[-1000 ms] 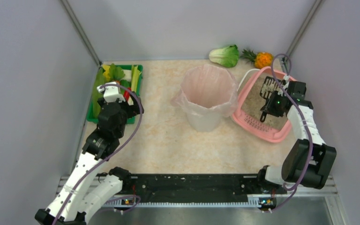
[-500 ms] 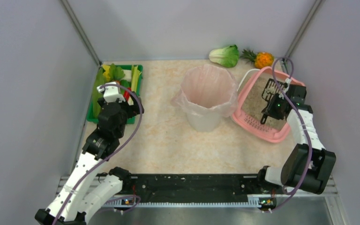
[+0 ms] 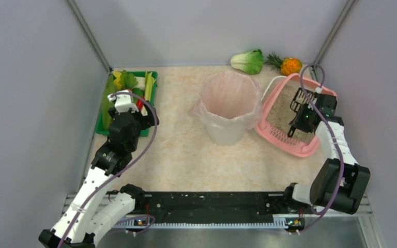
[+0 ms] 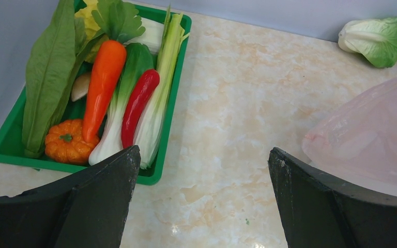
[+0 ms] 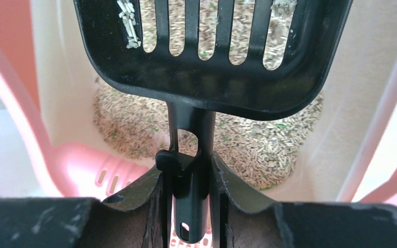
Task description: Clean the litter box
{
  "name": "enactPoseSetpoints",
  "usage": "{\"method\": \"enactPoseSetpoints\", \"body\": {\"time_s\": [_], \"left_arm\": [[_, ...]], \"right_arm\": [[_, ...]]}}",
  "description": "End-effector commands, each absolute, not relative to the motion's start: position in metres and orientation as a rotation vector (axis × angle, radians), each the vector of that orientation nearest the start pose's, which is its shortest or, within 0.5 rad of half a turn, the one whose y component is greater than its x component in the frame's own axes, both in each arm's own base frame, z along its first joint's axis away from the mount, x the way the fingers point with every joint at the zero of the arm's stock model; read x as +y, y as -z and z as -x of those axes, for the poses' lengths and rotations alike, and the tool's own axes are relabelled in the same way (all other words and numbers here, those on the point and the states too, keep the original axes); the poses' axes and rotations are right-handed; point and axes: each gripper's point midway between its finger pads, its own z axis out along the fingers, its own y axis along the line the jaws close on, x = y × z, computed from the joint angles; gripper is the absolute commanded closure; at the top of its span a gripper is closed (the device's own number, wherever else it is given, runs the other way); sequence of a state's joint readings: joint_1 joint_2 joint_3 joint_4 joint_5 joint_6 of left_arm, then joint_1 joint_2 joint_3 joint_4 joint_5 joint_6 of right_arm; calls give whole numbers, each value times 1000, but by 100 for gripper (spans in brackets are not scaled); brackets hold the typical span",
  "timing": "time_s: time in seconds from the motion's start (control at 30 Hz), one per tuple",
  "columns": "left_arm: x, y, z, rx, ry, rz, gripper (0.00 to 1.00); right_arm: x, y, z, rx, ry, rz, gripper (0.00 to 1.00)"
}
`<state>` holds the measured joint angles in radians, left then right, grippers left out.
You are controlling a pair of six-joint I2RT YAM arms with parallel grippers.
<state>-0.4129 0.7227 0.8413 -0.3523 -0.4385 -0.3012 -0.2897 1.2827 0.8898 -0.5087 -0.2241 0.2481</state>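
Holding a black slotted scoop (image 5: 212,77) by its handle in the right tool (image 5: 188,181), pinched narrow on the stem, over the litter box (image 3: 285,142). Locating that pink box at the far right of the table (image 3: 186,155), just beside the bin (image 3: 230,106) and close to the right wall. Showing beige litter (image 5: 269,144) through the slots and below the scoop head, with a few granules stuck near the head's upper left. Cropping the scoop's front edge at the top of the right wrist view, so any load there cannot be told. Hiding part of the box's right rim under the right arm in the top view. Not settling whether the scoop touches the litter, nor whether the box lies flat or tilted.

Spreading the left tool (image 4: 202,155) wide and empty above bare table, between the green tray (image 4: 170,119) and the bin. Cropping the bin's pink liner at the right edge of the left wrist view. Overlapping in the tray: carrot (image 4: 101,82), red pepper (image 4: 137,103), small pumpkin (image 4: 66,140), leafy greens, with the near rim partly hidden behind the left finger. Resting by the back wall: cabbage (image 3: 248,61) and pineapple (image 3: 290,65), the latter near the box's far corner.
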Motion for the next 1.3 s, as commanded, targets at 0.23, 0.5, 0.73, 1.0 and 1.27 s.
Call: {"method": "enactPoseSetpoints", "body": {"time_s": [0.23,0.5,0.73,1.0,1.27], "left_arm": [[-55,-297,-288,1734,125,226,1],[-56,-298,-290,1741,121,219,1],[-58,-297,-292,1748,125,219,1],[-63,-300,-297,1748,138,203,1],[-65,-302,-299,1748,141,197,1]], "right_arm": [[-44,-131,-325,2327,-256,-524,100],[-40,-138,-320,2367,-247,-596,100],[-54,-144,-310,2407,-116,-595,100],[-37,-159,-311,2415,-226,-471,100],[-56,-161,-297,2470,-71,-526,100]]}}
